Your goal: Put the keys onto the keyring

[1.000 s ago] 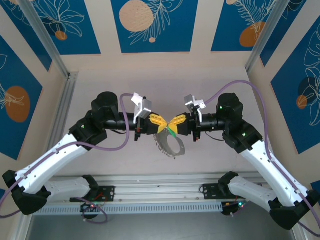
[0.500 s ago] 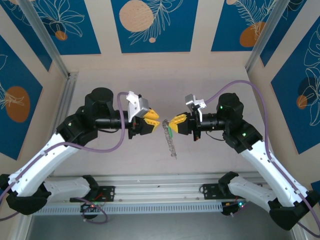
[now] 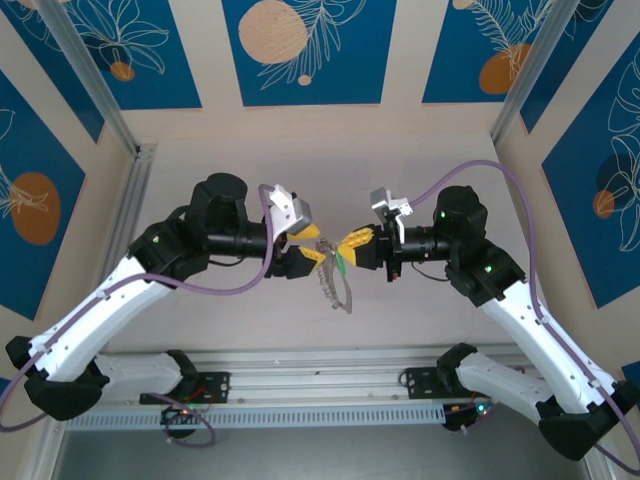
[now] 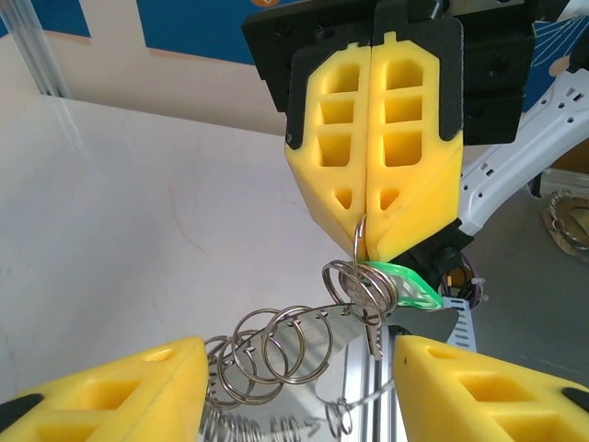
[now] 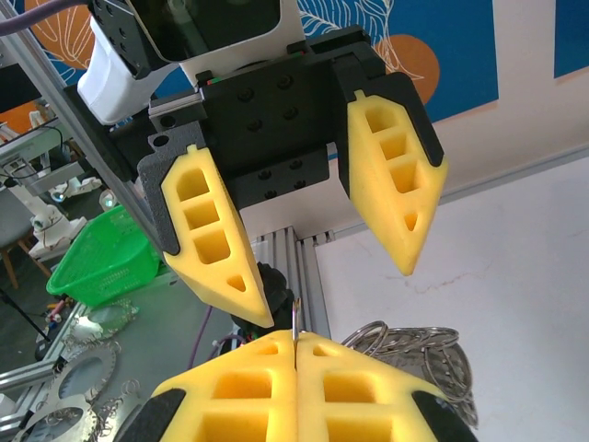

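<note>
- Two hands meet over the bench in the top view. The left hand has its fingers apart and grips nothing. The right hand is closed on the top of the keyring, which hangs beneath it. The green key sits just below the pinch.
- Left wrist view: the right hand is pressed shut on one wire coil of the keyring. The key lies against the coils directly under that pinch. The left hand is spread to either side of the hanging coils and does not clamp them.
- Right wrist view: the right hand is shut with a thin edge showing between its tips. The left hand faces it, wide. The keyring shows below.
- Assessment: the key is gathered with the ring, but whether it is fully threaded cannot be confirmed. Checking that, and setting the ring down, appear to remain.
</note>
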Action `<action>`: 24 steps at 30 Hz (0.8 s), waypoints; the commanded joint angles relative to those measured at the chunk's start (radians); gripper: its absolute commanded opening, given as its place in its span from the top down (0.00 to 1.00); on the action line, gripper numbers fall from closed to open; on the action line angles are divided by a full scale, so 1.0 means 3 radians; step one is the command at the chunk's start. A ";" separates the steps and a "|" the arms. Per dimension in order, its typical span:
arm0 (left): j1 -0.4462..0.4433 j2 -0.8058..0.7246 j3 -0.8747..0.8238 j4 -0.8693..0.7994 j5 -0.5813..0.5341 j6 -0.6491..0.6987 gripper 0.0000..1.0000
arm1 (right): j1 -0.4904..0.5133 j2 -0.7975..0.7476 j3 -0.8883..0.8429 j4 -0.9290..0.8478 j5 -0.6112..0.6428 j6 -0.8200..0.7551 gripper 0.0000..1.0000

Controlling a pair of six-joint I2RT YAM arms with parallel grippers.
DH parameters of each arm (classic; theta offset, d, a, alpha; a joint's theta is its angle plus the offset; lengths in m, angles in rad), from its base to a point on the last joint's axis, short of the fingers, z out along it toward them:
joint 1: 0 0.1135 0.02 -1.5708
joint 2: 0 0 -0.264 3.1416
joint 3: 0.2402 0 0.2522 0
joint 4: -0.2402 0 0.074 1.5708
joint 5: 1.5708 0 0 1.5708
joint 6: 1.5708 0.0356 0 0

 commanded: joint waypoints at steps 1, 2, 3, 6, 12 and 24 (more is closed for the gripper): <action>-0.0001 0.0013 0.0014 0.0093 0.0110 -0.0049 0.44 | -0.0008 -0.0004 -0.0027 0.0089 -0.0068 0.0036 1.00; -0.0001 0.0015 0.0013 0.0093 0.0099 -0.0045 0.44 | -0.0004 -0.0005 -0.0030 0.0096 -0.0074 0.0038 1.00; -0.0001 0.0024 0.0010 0.0097 0.0096 -0.0044 0.44 | -0.0006 0.0000 -0.0029 0.0105 -0.0085 0.0038 1.00; -0.0006 0.0024 0.0003 0.0138 0.0133 -0.0069 0.43 | -0.0007 0.0005 -0.0038 0.0111 -0.0086 0.0038 1.00; -0.0016 0.0036 -0.0007 0.0176 0.0165 -0.0096 0.44 | -0.0002 0.0003 -0.0044 0.0125 -0.0086 0.0047 1.00; -0.0042 0.0080 -0.0023 0.0222 0.0249 -0.0126 0.50 | 0.0003 -0.0005 -0.0050 0.0137 -0.0077 0.0046 1.00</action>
